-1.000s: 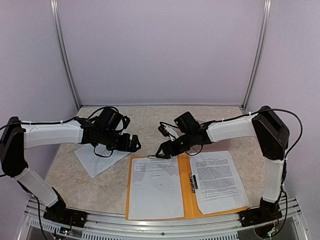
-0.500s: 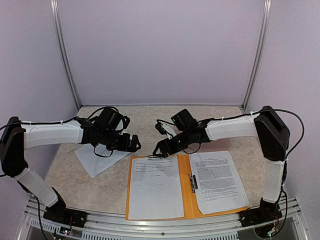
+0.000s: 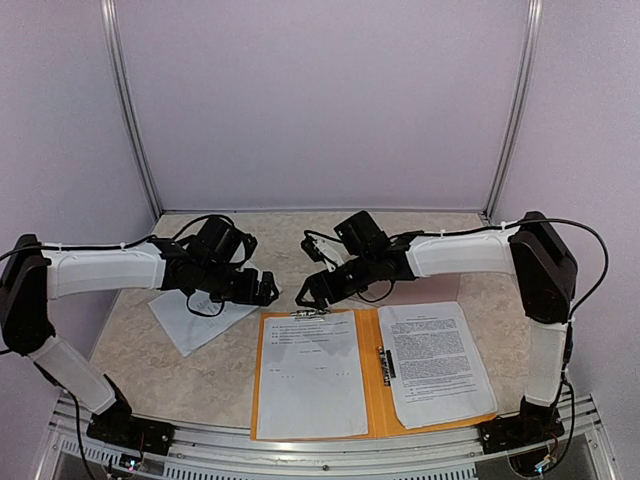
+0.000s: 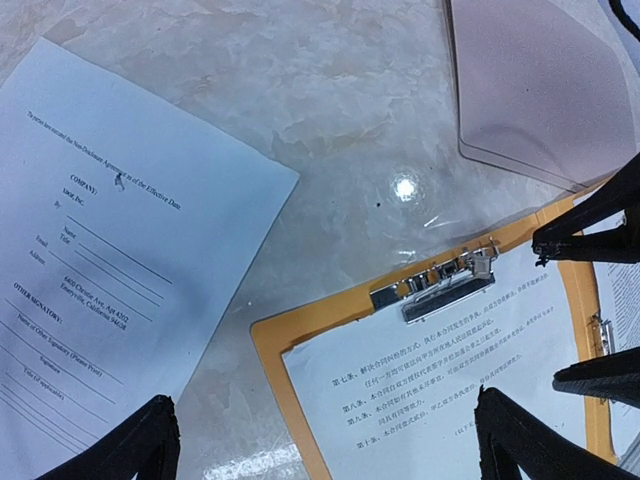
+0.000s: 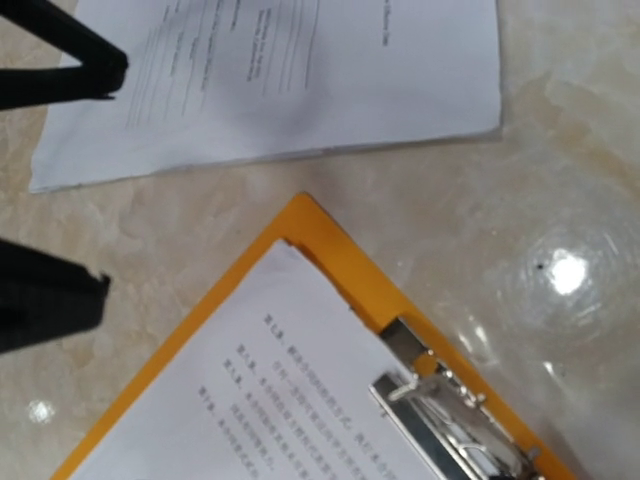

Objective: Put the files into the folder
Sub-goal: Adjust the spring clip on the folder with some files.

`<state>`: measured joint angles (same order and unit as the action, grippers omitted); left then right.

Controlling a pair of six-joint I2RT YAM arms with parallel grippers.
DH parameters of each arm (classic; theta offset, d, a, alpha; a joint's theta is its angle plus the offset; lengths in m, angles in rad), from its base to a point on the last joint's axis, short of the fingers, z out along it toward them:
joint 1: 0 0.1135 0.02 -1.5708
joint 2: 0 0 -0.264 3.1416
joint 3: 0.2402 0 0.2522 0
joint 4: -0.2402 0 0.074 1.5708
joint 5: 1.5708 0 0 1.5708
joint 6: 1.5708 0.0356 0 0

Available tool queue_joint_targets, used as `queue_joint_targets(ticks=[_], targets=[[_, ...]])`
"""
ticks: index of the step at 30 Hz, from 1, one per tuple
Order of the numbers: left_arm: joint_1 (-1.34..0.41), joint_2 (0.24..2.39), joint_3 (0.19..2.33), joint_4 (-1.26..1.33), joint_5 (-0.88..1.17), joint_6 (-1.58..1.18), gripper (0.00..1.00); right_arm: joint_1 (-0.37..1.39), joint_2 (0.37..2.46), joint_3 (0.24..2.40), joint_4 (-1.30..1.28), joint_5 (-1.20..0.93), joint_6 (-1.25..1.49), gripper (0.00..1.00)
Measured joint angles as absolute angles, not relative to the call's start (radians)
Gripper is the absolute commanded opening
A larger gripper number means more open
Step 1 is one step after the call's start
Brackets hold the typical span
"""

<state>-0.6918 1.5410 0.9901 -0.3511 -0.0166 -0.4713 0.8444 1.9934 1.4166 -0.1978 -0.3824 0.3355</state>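
A: Any change on right gripper (image 3: 306, 294)?
B: Yes. Hangs further left than a second ago, off the spine of folder (image 3: 372, 385), now just above clip (image 3: 311, 313). Spread, pinching nothing.
A: Left gripper (image 3: 265, 290)?
B: Barely shifts. Spread wide over loose file (image 3: 190, 325) on tabletop (image 3: 130, 370), left of folder.
A: Meaning for the task?
B: Probably lining up to lift clip. Clipped file (image 3: 310, 375) and right-half file (image 3: 435, 360) already lie on folder; loose file still outside
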Motion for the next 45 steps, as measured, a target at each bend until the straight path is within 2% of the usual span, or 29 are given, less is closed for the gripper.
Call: queue_joint_targets(ticks=[7, 17, 21, 27, 36, 45], targets=[[-0.692, 1.535, 0.983, -0.332, 0.007, -0.497, 0.96, 0.846, 1.972, 1.391, -0.210, -0.324, 0.318, 0.67], [-0.698, 1.713, 1.140, -0.309, 0.136, -0.556, 0.63, 0.767, 1.834, 1.230, -0.216, -0.273, 0.289, 0.66], [-0.716, 1.810, 1.243, -0.320, 0.166, -0.565, 0.57, 0.736, 1.813, 1.187, -0.206, -0.268, 0.288, 0.66], [-0.748, 1.922, 1.374, -0.388, 0.176, -0.574, 0.41, 0.732, 1.812, 1.141, -0.181, -0.274, 0.288, 0.65], [-0.789, 2.004, 1.480, -0.528, 0.105, -0.575, 0.28, 0.730, 1.812, 1.117, -0.137, -0.299, 0.289, 0.64], [-0.794, 2.007, 1.493, -0.591, 0.062, -0.577, 0.24, 0.730, 1.812, 1.102, -0.110, -0.319, 0.289, 0.63]])
